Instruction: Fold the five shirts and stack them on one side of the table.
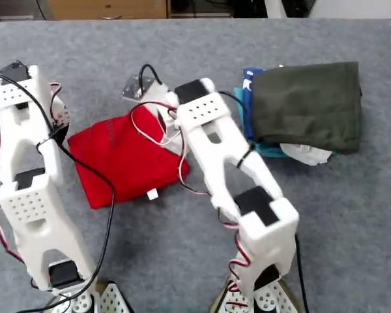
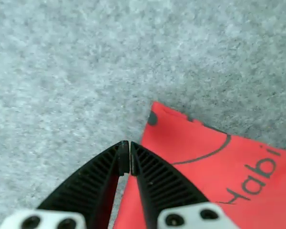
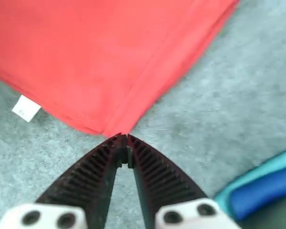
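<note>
The left arm [image 1: 26, 195] and right arm [image 1: 228, 156] flanked one folded red shirt [image 1: 124, 160]; one stack [image 1: 306, 104], showing four layers, lay well apart.

The left gripper [image 2: 129, 157] was closed at the shirt's edge.

The right gripper [image 3: 122, 140] was closed above its corner.

Probably the last transfer was still ahead, and the next move called for opening the right gripper.

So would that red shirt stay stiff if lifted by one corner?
Probably not: the shirt is thin folded cloth lying flat, so it would likely droop and unfold. It looks light. Pushed, it may bunch on the fuzzy table.
</note>
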You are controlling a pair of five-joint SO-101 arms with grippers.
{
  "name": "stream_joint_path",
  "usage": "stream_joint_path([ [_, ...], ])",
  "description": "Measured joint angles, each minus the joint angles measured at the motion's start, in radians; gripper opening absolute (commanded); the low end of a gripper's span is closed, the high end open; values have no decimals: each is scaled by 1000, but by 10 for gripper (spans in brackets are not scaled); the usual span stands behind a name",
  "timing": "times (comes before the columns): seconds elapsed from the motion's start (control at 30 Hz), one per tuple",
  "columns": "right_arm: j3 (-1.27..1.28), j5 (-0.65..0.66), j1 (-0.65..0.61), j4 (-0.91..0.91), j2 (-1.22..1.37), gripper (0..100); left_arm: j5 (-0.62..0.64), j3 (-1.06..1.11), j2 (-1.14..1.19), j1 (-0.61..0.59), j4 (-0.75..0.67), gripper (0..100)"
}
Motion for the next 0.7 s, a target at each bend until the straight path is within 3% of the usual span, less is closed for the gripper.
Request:
stream_joint_path([
  [0.2, 0, 0, 2, 12, -95, 2, 8, 2, 114, 18, -3, 24],
  [0.43, 12, 0, 5, 23, -129, 2, 8, -48, 129, -95, -2, 24],
  [0.7, 15, 0, 5, 51, -249, 2, -17, -273, 129, -158, 150, 23],
])
